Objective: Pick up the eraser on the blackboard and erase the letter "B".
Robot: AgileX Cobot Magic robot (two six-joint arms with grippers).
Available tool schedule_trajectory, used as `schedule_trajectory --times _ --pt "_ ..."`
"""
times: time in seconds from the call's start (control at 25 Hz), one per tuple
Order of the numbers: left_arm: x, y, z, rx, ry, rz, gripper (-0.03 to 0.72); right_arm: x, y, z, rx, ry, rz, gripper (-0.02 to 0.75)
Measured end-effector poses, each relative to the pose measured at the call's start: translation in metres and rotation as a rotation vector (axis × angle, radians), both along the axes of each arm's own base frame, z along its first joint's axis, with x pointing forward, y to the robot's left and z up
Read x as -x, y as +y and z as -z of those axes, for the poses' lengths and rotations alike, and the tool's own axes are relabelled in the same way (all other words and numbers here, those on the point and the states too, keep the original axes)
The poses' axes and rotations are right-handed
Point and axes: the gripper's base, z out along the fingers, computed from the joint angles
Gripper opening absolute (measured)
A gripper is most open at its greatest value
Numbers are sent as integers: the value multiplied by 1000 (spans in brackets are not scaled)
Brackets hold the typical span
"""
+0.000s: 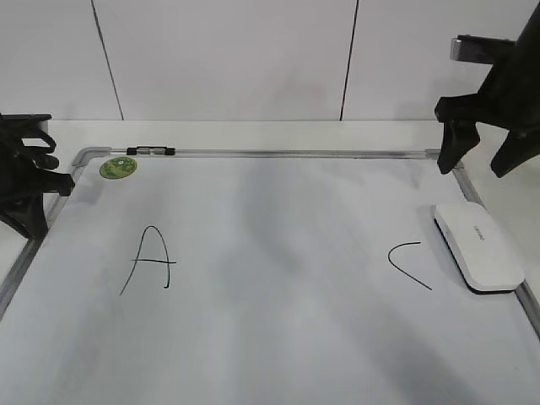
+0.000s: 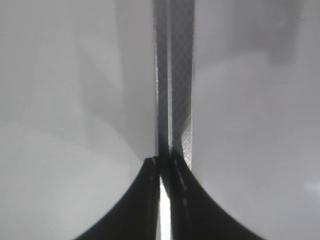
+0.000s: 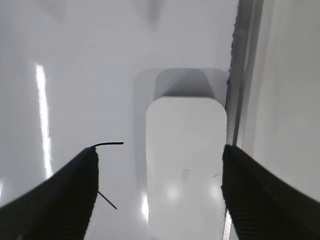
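Black ribbed fingers (image 3: pixel 70 195) of the right gripper (image 3: pixel 160 192) stand spread wide apart, with nothing pinched between them. In the right wrist view the eraser (image 3: pixel 185 165) lies below, framed by the gap between the two fingers, its white rounded end pointing away from the camera; it sits nearer the right-hand finger than the left-hand one. In the exterior view the right gripper (image 1: pixel 483 160) hangs in the air over the far right corner of the whiteboard (image 1: pixel 278 337), clear of the eraser (image 1: pixel 478 246), which rests flat on the board surface nearer the camera, just beside the right frame rail.

Just left of the eraser is the curved black stroke of the "C" (image 1: pixel 408 263); its upper tip also shows in the right wrist view beside the left-hand finger. The "A" (image 1: pixel 150 258) stands well apart on the left half of the board. Between the two letters the board is plain white, with no "B" to be seen.

At the left edge, the left gripper (image 1: pixel 34 181) sits by the board's frame, its fingers (image 2: pixel 150 200) pressed nearly together with only a thin bright slit between them, holding nothing. Near it, at the far left corner, lies a round green sticker (image 1: pixel 117 167), with a small dark clip (image 1: pixel 150 151) on the top rail close by.
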Motion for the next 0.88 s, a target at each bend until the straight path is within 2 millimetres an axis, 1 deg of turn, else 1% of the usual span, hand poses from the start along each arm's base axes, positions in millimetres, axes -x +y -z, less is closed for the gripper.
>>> schedule_trajectory --times 0.2,0.32,0.4,0.52,0.64,0.76,0.88 --pt "0 0 0 0 0 0 22 7 0 -18 -6 -40 1 588" --pt "0 0 0 0 0 0 48 11 0 -28 -8 -65 2 587" --pt "0 0 0 -3 0 2 88 14 0 -34 -9 -80 2 587" --pt "-1 1 -3 -13 0 16 185 19 0 -46 -12 -109 2 587" --pt "-1 1 -7 -16 24 21 261 24 0 -56 -26 -135 4 587" --pt "-3 1 -25 -15 -6 23 289 30 2 -67 -47 -164 6 587" --pt "-2 1 -48 -17 -21 26 294 38 2 -80 -58 -198 6 586"
